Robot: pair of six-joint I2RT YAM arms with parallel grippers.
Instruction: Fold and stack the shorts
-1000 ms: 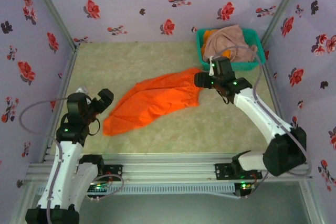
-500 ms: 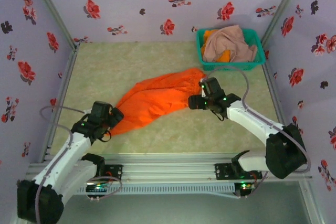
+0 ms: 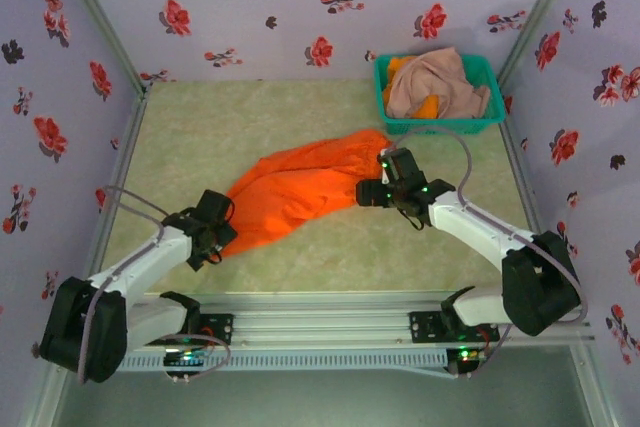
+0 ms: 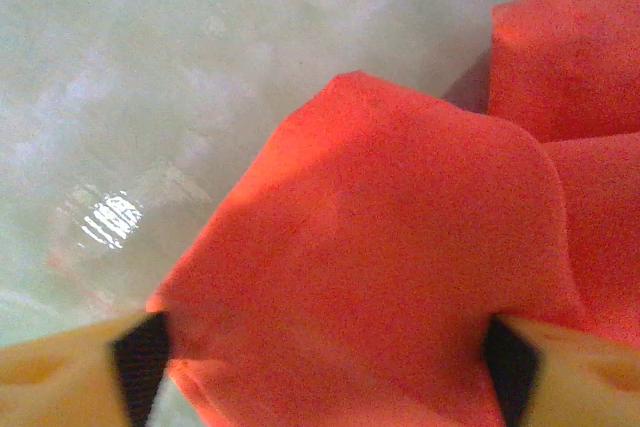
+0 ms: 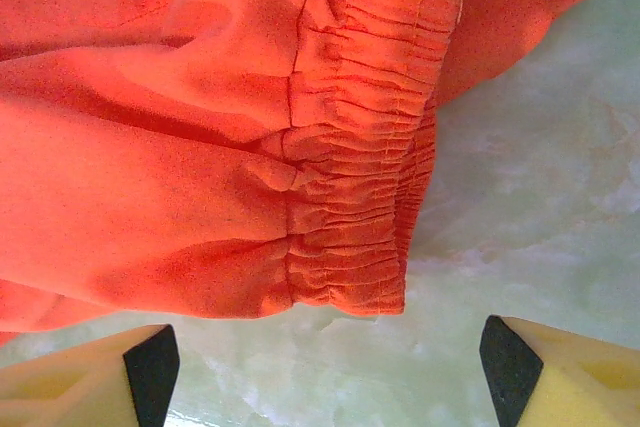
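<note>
I find one pair of orange shorts (image 3: 300,192) lying rumpled across the middle of the table (image 3: 200,137), running from the front left toward the back right. Its gathered elastic waistband (image 5: 350,197) is at the right end. The left gripper (image 4: 325,352) stands wide apart astride the cloth's front-left corner, not clamped on it. The right gripper (image 5: 330,367) is spread wide over bare table just off the waistband edge, holding nothing. In the back right corner, the teal basket (image 3: 440,128) holds heaped pink-beige shorts (image 3: 440,82) with orange cloth beneath.
</note>
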